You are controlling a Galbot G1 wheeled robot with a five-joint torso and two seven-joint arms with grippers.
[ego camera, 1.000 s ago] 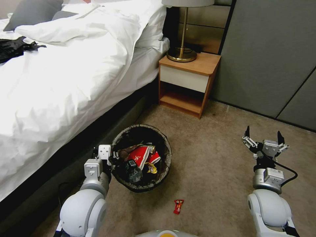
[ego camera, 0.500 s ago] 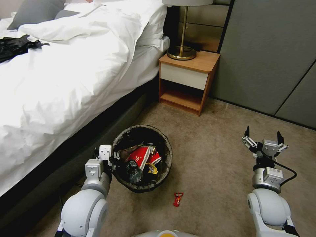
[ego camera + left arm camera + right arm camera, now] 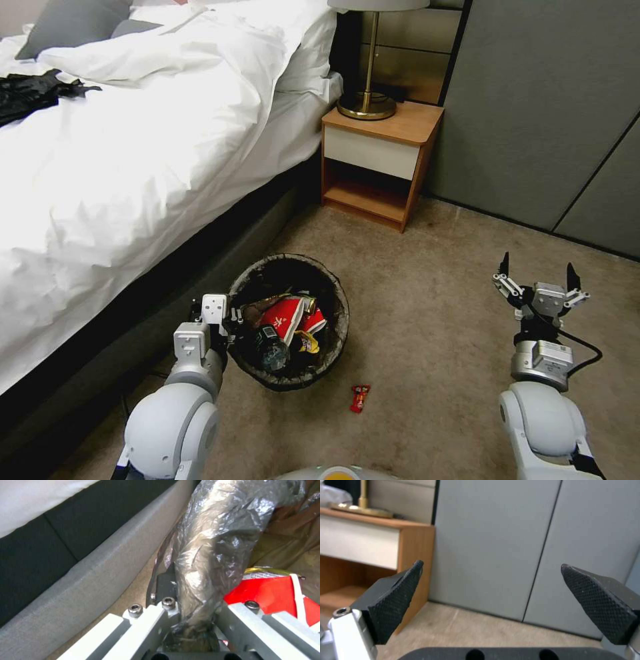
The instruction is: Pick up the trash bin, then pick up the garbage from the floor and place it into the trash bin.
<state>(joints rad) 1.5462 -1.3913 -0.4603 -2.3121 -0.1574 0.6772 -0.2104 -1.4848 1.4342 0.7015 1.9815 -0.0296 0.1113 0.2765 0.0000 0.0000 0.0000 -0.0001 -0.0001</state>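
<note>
The trash bin (image 3: 339, 301), round and lined with a dark bag, hangs beside the bed, with my left gripper (image 3: 230, 320) shut on its near rim. The left wrist view shows the bagged rim (image 3: 213, 545) pinched between the jaws of my left gripper (image 3: 196, 620). Garbage lies inside the bin: a red-and-white cup (image 3: 283, 315), a dark bottle (image 3: 270, 350) and a yellow wrapper (image 3: 307, 342). A small red wrapper (image 3: 360, 398) lies on the carpet just right of the bin. My right gripper (image 3: 538, 268) is raised at the right, open and holding nothing (image 3: 491, 566).
The white bed (image 3: 133, 167) and its dark base (image 3: 220, 247) run along the left. A wooden nightstand (image 3: 380, 160) with a brass lamp (image 3: 367, 107) stands ahead, and grey wall panels (image 3: 547, 113) are to the right. Bare carpet (image 3: 427, 333) lies between the bin and the right arm.
The whole picture has shifted slightly, so the camera moved. Both arms keep their poses, and the bin stays in the left gripper.
</note>
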